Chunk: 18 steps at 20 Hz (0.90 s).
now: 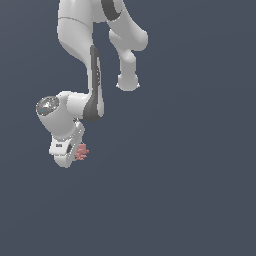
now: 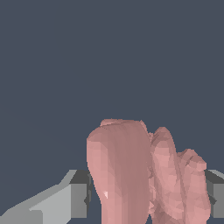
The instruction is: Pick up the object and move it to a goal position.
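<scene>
The pinkish-red, ridged object (image 2: 144, 175) sits pinched between the fingers (image 2: 78, 199) of the gripper (image 1: 75, 155), one pad pressed to each side of it in the wrist view, so the pick looks made and the carrying step is in hand. In the exterior view the object (image 1: 82, 151) peeps out beside the white hand, toward that view's lower left. No goal marker shows in either picture, so where it must go cannot be told; the next move probably calls for a steady carry with the pinch kept firm. The surface (image 1: 190, 200) is one flat, dark blue-grey field with no edge, wall or shadow visible.
</scene>
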Each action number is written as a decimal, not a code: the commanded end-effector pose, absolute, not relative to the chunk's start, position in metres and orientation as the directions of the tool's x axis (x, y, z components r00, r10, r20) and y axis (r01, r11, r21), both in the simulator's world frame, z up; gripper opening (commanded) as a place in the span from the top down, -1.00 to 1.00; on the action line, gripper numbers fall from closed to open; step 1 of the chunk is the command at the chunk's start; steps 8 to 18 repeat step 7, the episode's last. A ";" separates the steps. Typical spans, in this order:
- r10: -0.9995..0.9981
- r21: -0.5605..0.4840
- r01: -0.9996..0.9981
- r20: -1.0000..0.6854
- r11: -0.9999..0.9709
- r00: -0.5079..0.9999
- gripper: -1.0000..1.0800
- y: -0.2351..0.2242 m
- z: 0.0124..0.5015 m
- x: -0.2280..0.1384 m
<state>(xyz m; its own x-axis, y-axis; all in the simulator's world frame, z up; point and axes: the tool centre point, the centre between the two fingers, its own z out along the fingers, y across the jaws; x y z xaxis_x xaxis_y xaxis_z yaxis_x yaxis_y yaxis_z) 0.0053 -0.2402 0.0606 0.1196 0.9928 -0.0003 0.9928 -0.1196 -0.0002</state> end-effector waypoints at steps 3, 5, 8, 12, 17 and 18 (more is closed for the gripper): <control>0.993 0.000 0.993 0.000 -0.118 0.118 1.00 -0.250 0.061 0.008; 0.993 0.000 0.993 0.000 -0.118 0.118 1.00 -0.250 0.061 0.009; 0.993 0.000 0.993 0.000 -0.118 0.118 1.00 -0.249 0.061 0.009; 0.993 0.000 0.993 0.000 -0.118 0.118 1.00 -0.249 0.061 0.009; 0.993 0.000 0.993 0.000 -0.118 0.118 1.00 -0.249 0.061 0.009; 0.993 0.000 0.993 0.000 -0.118 0.118 1.00 -0.249 0.061 0.009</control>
